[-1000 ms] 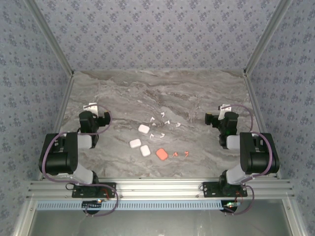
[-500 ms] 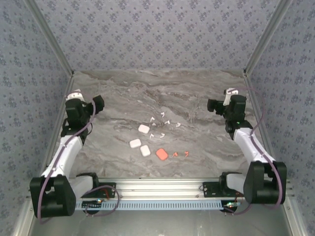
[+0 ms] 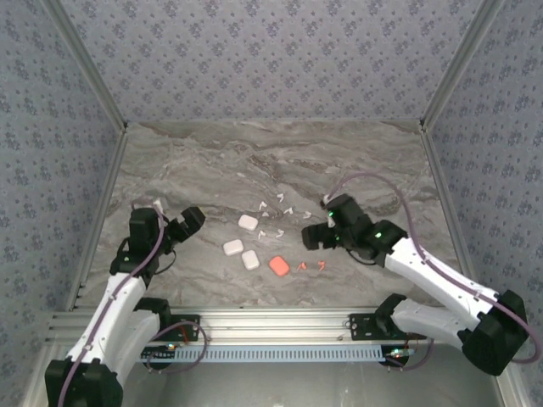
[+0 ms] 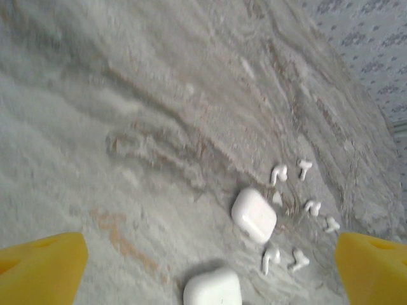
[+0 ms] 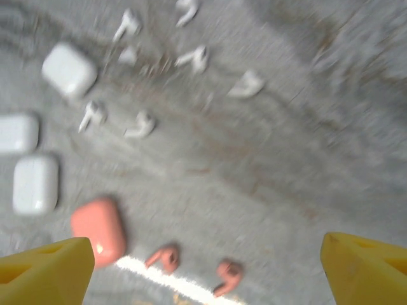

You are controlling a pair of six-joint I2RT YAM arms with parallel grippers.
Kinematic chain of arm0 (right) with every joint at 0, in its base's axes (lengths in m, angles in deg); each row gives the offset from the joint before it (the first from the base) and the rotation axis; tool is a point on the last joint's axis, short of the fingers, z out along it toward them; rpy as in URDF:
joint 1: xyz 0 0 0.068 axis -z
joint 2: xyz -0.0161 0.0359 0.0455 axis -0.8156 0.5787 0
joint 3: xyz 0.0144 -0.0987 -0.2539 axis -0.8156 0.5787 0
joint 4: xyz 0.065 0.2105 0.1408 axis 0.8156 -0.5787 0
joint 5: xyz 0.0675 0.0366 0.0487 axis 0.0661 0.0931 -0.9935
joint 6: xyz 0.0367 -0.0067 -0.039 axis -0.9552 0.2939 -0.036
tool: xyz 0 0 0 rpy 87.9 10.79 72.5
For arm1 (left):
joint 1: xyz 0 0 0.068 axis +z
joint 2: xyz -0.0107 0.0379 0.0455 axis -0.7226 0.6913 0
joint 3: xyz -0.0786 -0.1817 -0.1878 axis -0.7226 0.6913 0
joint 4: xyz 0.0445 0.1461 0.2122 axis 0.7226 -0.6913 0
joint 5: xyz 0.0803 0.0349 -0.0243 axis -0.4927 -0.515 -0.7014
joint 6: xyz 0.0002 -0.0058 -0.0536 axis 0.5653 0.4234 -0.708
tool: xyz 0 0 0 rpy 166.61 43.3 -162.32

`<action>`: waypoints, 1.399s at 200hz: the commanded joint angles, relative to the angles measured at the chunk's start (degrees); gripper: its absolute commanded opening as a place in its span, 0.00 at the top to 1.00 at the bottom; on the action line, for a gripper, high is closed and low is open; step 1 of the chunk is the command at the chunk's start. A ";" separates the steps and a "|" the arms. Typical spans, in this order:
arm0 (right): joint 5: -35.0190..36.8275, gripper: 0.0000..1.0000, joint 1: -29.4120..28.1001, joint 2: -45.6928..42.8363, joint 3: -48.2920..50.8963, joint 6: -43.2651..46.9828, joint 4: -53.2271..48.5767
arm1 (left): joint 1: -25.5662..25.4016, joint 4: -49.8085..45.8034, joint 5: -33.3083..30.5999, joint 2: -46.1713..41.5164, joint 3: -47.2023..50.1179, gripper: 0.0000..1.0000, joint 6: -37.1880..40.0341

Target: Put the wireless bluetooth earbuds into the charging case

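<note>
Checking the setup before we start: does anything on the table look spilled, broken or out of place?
Nothing looks damaged. The white earbuds lie scattered loose on the table near the white cases, and two orange-red earbuds lie beside the orange-red case, all outside the cases.

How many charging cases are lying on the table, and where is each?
4. The far white case, the left white case and the near white case cluster mid-table; the orange-red case lies just right of the near one. None seems hidden.
</note>
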 commanded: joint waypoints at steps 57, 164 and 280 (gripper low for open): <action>6.96 0.09 -18.10 22.89 -9.87 -6.39 -4.58 | -0.73 -1.80 4.40 -3.40 3.50 0.01 -4.03; -2.18 0.22 -19.11 36.51 -14.46 -3.49 -0.74 | -0.74 -1.90 3.78 -2.85 3.07 0.01 -3.63; -1.36 0.45 -19.16 39.41 -14.45 -2.47 -0.66 | -0.83 -2.61 6.55 -1.62 -0.46 0.01 -2.36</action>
